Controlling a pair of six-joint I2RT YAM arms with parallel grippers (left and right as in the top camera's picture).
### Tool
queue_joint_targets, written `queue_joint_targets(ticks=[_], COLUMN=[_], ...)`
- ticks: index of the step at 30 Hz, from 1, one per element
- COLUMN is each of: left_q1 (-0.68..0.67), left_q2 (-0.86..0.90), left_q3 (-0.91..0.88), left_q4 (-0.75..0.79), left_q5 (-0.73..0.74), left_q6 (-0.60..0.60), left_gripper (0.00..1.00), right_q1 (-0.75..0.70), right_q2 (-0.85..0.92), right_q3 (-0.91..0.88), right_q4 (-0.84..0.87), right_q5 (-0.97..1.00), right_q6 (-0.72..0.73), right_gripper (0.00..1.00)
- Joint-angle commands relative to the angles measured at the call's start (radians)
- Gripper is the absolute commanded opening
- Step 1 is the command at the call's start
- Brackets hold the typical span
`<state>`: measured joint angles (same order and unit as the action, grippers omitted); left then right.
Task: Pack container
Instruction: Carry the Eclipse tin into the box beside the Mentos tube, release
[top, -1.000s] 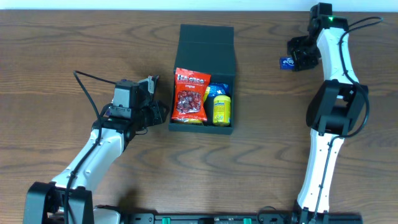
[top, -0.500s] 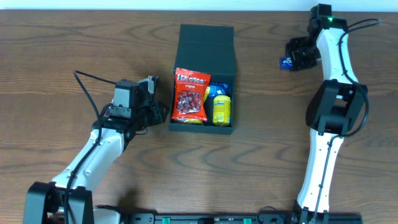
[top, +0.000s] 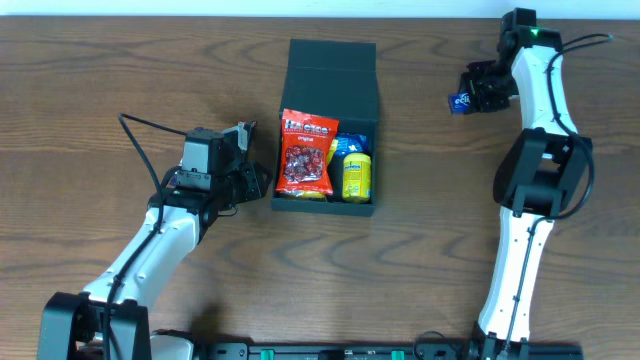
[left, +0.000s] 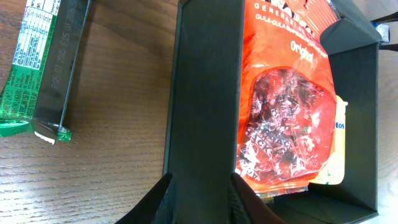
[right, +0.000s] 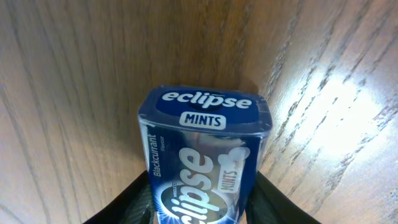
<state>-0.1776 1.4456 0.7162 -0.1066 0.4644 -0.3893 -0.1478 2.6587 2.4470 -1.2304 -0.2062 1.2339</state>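
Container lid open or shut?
Open. Flap lid folded back behind the container; red snack bag and yellow packet show inside.

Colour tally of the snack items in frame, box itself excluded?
Red: 1, bag in the container
Yellow: 1, pack in the container
Blue: 2, packet in the container, mints tin outside it
Green: 1, wrapped bar outside it
Total: 5

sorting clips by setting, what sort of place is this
Probably a robot lab bench: two arms at a wood-grain table, a container with snack packets, the right gripper holding a mints tin. Nothing else of the room shows.
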Motion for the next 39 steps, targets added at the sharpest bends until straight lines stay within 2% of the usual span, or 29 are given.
queue_joint_targets(ticks=[1,9,18,21,26,31,35,39], left_q1=[0.002,0.002,0.002,0.002,0.002,0.002,0.002,0.002], left_q2=[-0.009,-0.009,-0.009,-0.009,-0.009,-0.009,-0.009,-0.009], left_q3=[-0.001,-0.001,-0.001,-0.001,-0.001,-0.001,-0.001,-0.001], left_q4=[-0.001,-0.001,-0.001,-0.001,-0.001,-0.001,-0.001,-0.001], left_q5=[-0.003,-0.003,-0.004,-0.004,-0.003,-0.004,-0.004,-0.003], left_q6=[0.000,0.000,0.000,0.000,0.000,0.005,0.013,0.019], left_gripper=[0.28,0.29,0.29,0.28,0.28,0.28,0.28,0.28], right_q1=[-0.002,0.004,0.075,0.130,0.256,0.394,0.503,0.588], right_q2=[0.055,-0.006,-0.106,-0.160,-0.254,-0.332,-0.363,-0.370], right_q3=[-0.005,0.047,0.216,0.229,0.229,0.229,0.229,0.229], right_q4=[-0.018,-0.041,-0.145,-0.175,-0.236,-0.307,-0.402,-0.467], right_q5=[0.008,0.027,0.035,-0.010,-0.023,-0.017,0.135,0.173], right_q6=[-0.042,-0.168,-0.518,-0.671,-0.844,-0.964,-1.029,-1.026], right_gripper=[0.39,0.28,0.24,0.18,0.02,0.02,0.02,0.02])
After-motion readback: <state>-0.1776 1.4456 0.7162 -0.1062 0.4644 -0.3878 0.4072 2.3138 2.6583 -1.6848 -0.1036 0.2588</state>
